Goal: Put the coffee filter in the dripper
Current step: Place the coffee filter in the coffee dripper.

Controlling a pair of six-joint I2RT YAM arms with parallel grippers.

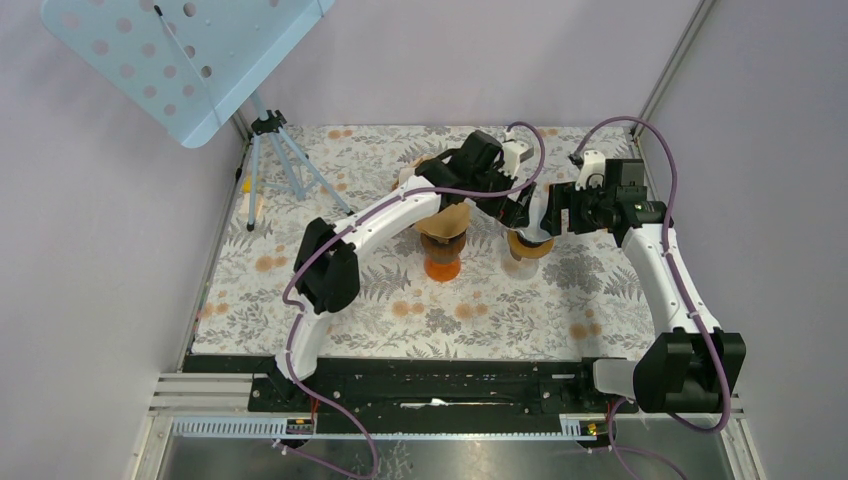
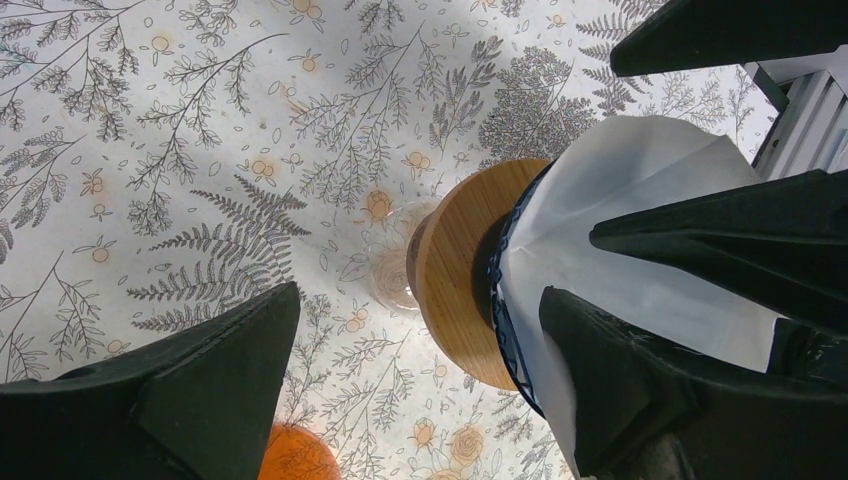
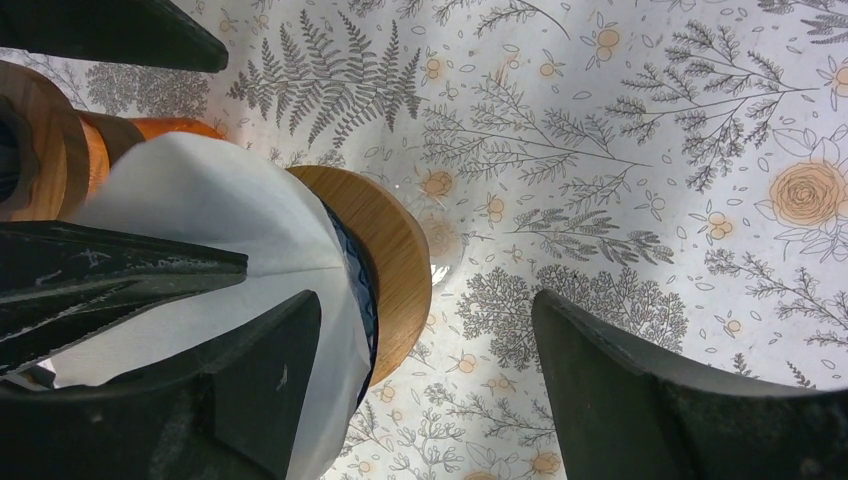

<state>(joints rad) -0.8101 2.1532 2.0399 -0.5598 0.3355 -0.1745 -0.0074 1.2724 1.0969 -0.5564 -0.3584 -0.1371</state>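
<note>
Looking at the left wrist view, the white coffee filter (image 2: 640,200) sits in the mouth of the dripper (image 2: 462,270), right of the middle of the frame. Its paper cone rises above the dark blue rim and the wooden collar, and the dripper stands on the flowered tabletop (image 2: 150,150). The left gripper (image 2: 420,295) has its fingers wide apart, one at the lower left over the tabletop and one at the lower right in front of the paper; nothing is clamped between them. The right gripper (image 3: 425,300) is spread wide too, one finger at the lower left of its view over the filter, the other at the lower right over bare tabletop. Whether any finger really touches the paper, I cannot tell. I judge the filter to be very light, thin and soft: it creases easily, can tear, and may cling to a finger and lift out. The best hold is a gentle pinch at the free upper edge, or a soft push on the inner wall. The dripper seems to be partly glass and top-heavy, so a sideways push could tip it.
</note>
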